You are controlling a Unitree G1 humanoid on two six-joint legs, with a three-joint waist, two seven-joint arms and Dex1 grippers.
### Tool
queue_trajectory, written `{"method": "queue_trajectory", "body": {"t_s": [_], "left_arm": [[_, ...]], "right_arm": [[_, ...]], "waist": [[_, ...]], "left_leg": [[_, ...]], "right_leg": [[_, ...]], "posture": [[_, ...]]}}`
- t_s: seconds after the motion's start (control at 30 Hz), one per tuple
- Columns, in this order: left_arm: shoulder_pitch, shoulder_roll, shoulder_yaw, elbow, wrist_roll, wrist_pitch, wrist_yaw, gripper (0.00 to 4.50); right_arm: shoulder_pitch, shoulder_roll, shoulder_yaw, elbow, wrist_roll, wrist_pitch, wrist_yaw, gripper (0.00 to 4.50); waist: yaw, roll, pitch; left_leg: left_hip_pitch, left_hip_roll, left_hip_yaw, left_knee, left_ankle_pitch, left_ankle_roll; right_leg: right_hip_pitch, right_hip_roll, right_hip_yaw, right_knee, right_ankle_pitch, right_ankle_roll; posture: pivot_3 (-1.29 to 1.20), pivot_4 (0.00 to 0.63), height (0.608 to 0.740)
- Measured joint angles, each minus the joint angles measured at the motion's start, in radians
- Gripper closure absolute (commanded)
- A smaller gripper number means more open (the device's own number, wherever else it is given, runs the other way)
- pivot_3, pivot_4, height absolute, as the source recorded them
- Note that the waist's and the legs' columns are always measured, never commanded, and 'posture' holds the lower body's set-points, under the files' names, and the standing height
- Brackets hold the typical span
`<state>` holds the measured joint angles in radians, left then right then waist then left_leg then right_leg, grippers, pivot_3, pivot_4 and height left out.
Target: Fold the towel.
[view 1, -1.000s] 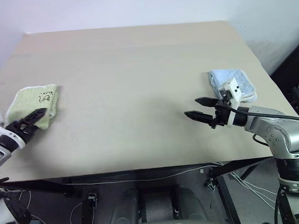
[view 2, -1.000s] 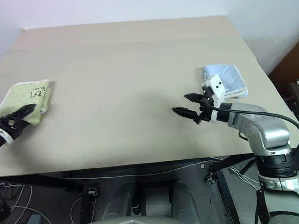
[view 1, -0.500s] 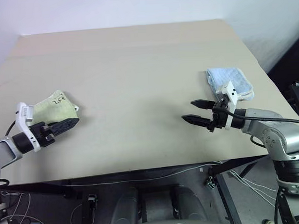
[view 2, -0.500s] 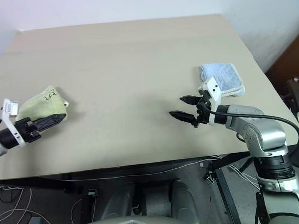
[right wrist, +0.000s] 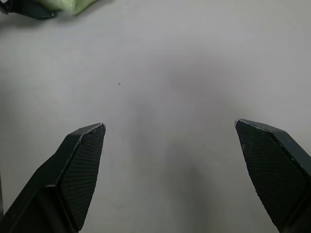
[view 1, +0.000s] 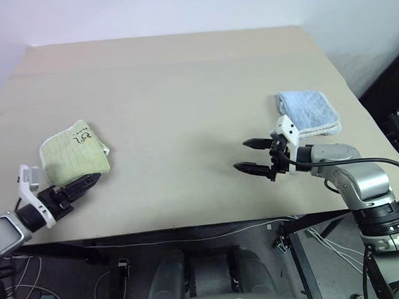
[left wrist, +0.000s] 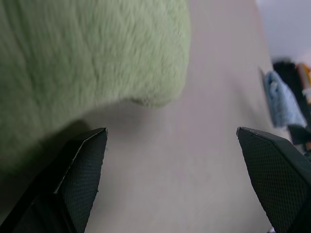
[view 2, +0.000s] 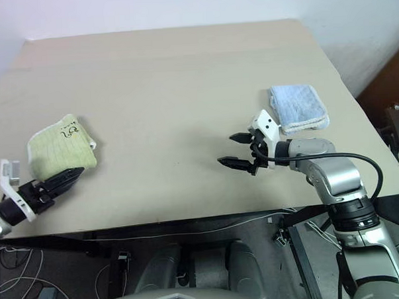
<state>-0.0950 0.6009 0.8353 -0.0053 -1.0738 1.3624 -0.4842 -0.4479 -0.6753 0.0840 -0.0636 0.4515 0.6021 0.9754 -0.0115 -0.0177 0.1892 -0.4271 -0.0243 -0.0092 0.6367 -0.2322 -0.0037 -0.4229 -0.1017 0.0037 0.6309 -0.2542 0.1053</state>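
We see the towel (view 1: 74,153), already folded to a small pad, now nearer table (view 1: 184,90) centre on the left w/ our left gripper (view 1: 80,187) backed off wide & empty, right gripper (view 1: 251,155) wide over bare table, so folding looks about done.

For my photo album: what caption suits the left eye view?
Folded green towel lies by the open left fingers; right fingers hover open near a blue towel.
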Motion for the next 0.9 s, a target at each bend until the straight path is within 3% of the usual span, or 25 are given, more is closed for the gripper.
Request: {"method": "queue_trajectory", "body": {"t_s": [0.17,0.27,0.37,0.5,0.63,0.77,0.9], "left_arm": [[-0.004,-0.153,0.083,-0.07,-0.212,0.027,0.235,0.03],[0.13,-0.144,0.053,-0.208,-0.295,0.035,0.25,0.03],[0.224,-0.062,0.028,-0.317,-0.303,0.003,0.184,0.03],[0.322,0.021,-0.013,-0.436,-0.174,-0.187,-0.014,0.03],[0.395,0.105,-0.12,-0.5,0.047,-0.438,-0.218,0.03],[0.395,0.107,-0.228,-0.505,0.223,-0.663,-0.343,0.03],[0.295,0.085,-0.276,-0.461,0.252,-0.772,-0.411,0.03]], "right_arm": [[-0.035,0.01,0.019,0.029,-0.022,-0.035,0.033,0.0],[-0.038,0.008,0.024,0.029,-0.023,-0.041,0.069,0.0],[-0.039,0.008,0.025,0.026,-0.023,-0.041,0.091,0.0],[-0.046,0.009,0.027,0.028,-0.029,-0.049,0.107,0.0],[-0.053,0.014,0.026,0.034,-0.044,-0.1,0.123,0.0],[-0.052,0.024,0.014,0.038,-0.039,-0.125,0.127,0.0],[-0.028,0.024,-0.053,0.025,-0.008,-0.14,0.128,0.0]], "waist": [[-0.002,0.0,0.0],[-0.006,-0.001,0.0],[-0.001,-0.001,-0.001],[-0.002,0.001,-0.002],[-0.002,0.001,-0.002],[-0.001,0.001,-0.002],[0.005,0.001,-0.002]], "left_leg": [[0.0,0.0,0.0,0.004,0.0,0.0],[0.0,0.0,0.001,0.003,0.0,0.0],[0.001,0.002,0.001,0.003,0.0,-0.001],[0.001,0.002,0.003,0.004,-0.002,-0.003],[0.001,0.002,0.004,0.002,-0.002,-0.003],[0.001,0.002,0.005,-0.001,-0.002,-0.003],[0.001,0.003,0.005,-0.003,0.0,0.0]], "right_leg": [[0.001,0.001,0.0,0.002,0.0,0.0],[0.001,0.001,0.002,0.001,0.0,0.0],[0.002,0.002,0.001,0.001,-0.002,-0.005],[0.003,0.001,0.002,-0.002,0.0,-0.009],[0.002,0.002,0.004,-0.003,0.0,-0.01],[0.001,0.002,0.005,-0.006,0.0,-0.01],[0.0,0.002,0.005,-0.006,0.0,-0.009]], "posture": [[0.0,0.15,0.74],[0.0,0.15,0.74],[0.0,0.15,0.74],[0.0,0.15,0.74],[0.0,0.15,0.74],[0.0,0.15,0.74],[0.0,0.15,0.74]]}}
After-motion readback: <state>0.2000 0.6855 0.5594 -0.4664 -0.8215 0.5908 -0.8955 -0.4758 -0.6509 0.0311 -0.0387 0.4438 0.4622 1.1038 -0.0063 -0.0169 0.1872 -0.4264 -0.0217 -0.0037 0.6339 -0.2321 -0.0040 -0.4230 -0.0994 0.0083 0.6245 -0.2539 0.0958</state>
